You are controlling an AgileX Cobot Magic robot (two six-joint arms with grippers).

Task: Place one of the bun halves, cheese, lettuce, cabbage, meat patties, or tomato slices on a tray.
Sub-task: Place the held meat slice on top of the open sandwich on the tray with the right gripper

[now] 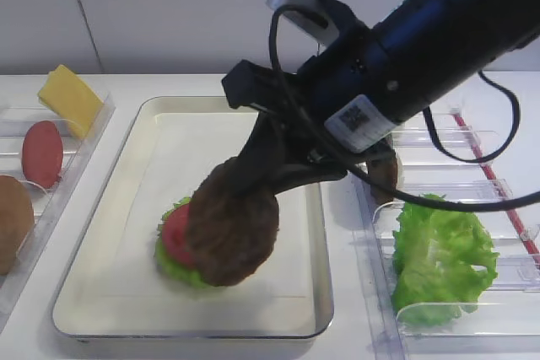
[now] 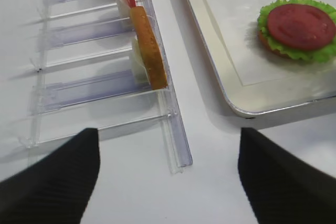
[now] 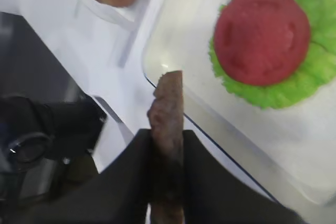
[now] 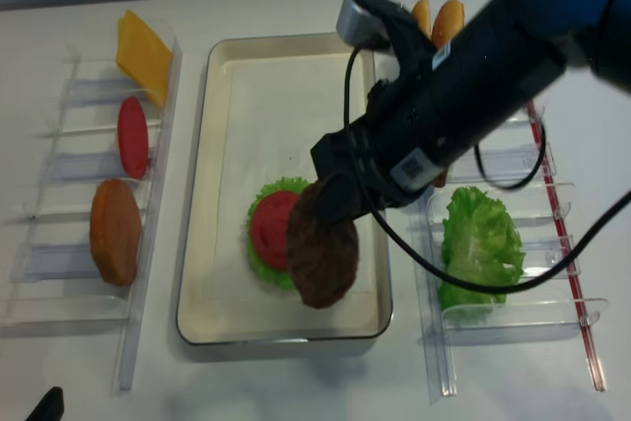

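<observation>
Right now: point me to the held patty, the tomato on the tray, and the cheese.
meat patty (image 1: 234, 233), exterior high view, middle of its brown face.
tomato slice (image 3: 261, 35), right wrist view, centre of the disc.
cheese (image 4: 144, 47), realsense high view, middle of the slab.

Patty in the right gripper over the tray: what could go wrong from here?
The right gripper pinches the patty on edge, so it might land tilted rather than flat. It hangs off-centre from the tomato slice on the lettuce, so it could slide off. A drop might also shift that stack on the tray.
</observation>
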